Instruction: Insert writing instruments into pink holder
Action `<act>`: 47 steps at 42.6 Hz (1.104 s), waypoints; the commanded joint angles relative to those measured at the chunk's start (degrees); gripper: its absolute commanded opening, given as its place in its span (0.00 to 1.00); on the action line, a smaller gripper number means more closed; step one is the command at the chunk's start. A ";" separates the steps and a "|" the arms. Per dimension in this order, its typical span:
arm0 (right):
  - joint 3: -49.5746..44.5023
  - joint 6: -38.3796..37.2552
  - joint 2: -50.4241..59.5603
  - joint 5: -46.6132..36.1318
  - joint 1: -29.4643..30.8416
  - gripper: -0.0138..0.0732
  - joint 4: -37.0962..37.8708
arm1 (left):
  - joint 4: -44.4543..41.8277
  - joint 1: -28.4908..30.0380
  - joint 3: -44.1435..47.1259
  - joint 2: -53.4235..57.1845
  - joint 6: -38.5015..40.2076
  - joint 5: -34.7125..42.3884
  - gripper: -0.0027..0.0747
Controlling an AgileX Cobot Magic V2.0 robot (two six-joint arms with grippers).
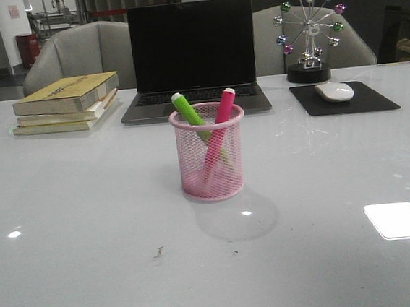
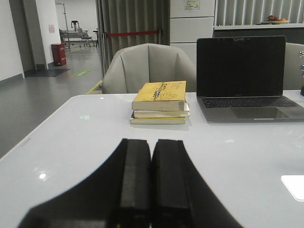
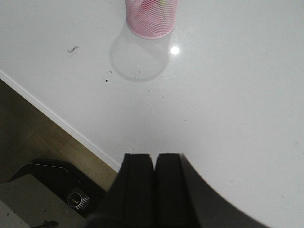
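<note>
**Both markers in the cup, my grippers empty**

My left gripper (image 2: 151,183) has its fingers pressed together on nothing, hanging over bare table (image 2: 71,137) with the books (image 2: 159,102) and laptop (image 2: 244,78) beyond it. My right gripper (image 3: 153,190) is likewise pinched closed and empty, above the near table edge, well apart from the holder (image 3: 151,19).

Neither arm shows in the front view. There the holder (image 1: 210,153) stands upright mid-table, ahead of the laptop. The green marker (image 1: 188,110) and the pink marker (image 1: 224,108) both lean inside it, crossing, tips above the rim.

I judge the inserting done. What's left, I think, is nothing more than keeping clear of the cup, so I don't knock it over
</note>
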State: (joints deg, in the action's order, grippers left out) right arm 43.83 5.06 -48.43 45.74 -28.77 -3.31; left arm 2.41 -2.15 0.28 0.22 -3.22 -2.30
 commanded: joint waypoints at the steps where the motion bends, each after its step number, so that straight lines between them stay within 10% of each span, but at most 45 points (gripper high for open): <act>1: 1.54 0.59 0.53 -2.59 0.30 0.22 0.37 | -0.04 -0.43 0.26 1.13 0.29 5.35 0.15; 25: -30.43 0.92 37.45 -39.71 27.64 0.22 1.37 | -0.04 -0.33 0.26 1.13 0.29 5.35 0.15; 47: -45.21 0.92 50.15 -44.57 29.95 0.22 0.80 | -0.04 -0.33 0.26 1.13 0.29 5.35 0.15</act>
State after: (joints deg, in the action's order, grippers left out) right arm -1.63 5.43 0.58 5.61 0.80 -2.48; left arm 2.36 -2.15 0.28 0.22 -3.22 -2.21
